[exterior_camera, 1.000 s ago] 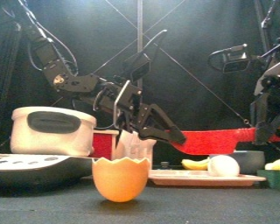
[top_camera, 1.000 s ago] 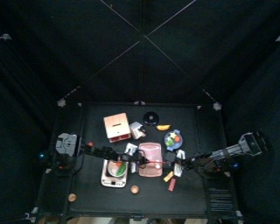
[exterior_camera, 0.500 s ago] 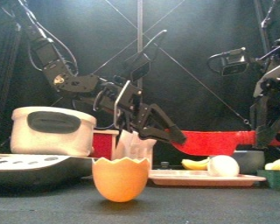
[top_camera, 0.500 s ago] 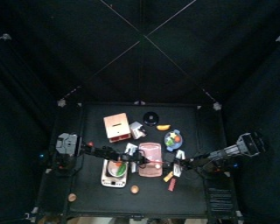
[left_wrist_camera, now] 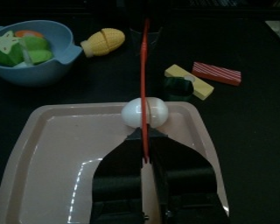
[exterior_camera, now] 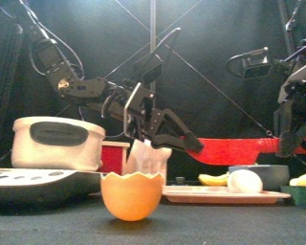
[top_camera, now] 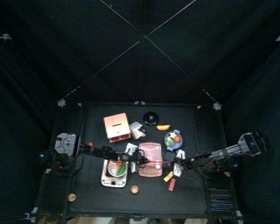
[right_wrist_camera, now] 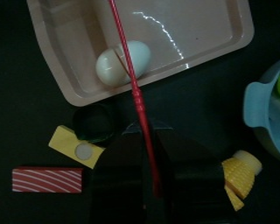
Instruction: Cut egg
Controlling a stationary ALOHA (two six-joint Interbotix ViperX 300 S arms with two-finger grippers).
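Both grippers' jaws clamp one red knife; blade meets one white egg on one pink tray. No legible writing.

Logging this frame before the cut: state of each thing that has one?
egg: whole, uncut, lying on the tray
pink tray: flat on the table, holding only the egg
blue bowl: upright, filled with toy food
orange eggshell cup: upright, open at its jagged rim
left gripper: shut on the blade end of a red knife
right gripper: shut on the handle of the red knife that crosses over the egg
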